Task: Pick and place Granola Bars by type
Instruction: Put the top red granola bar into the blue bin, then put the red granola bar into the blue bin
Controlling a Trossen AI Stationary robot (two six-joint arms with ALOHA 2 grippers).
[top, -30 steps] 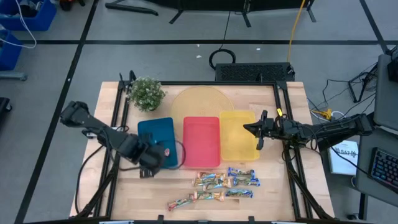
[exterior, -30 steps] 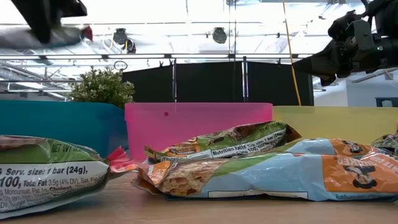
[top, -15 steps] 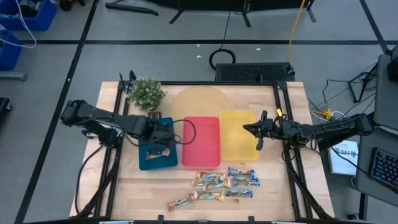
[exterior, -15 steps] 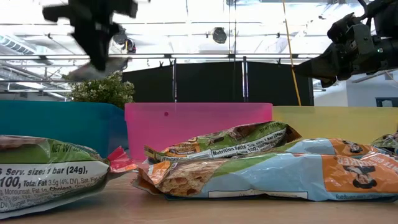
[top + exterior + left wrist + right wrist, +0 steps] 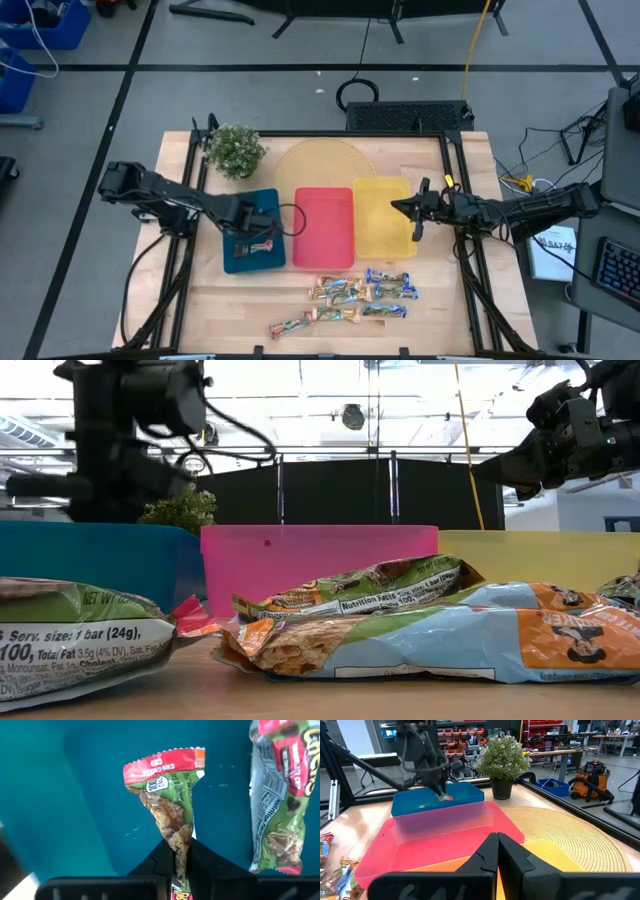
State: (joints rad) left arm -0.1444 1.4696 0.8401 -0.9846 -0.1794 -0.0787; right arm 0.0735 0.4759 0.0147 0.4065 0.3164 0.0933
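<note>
From above, the left gripper [image 5: 258, 237] has lowered over the blue tray [image 5: 237, 262], pinching a granola bar [image 5: 263, 245]; release looks imminent. The right gripper [image 5: 413, 214], fingers pressed together, waits over the yellow tray [image 5: 380, 240].

Left wrist view: the red-green bar [image 5: 170, 810] reads "100"; another [image 5: 280, 795] already lies in the tray.

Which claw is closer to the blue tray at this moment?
Left. The left claw hangs over the blue tray, shut on a reddish-green granola bar. The right claw waits at the yellow tray.
</note>
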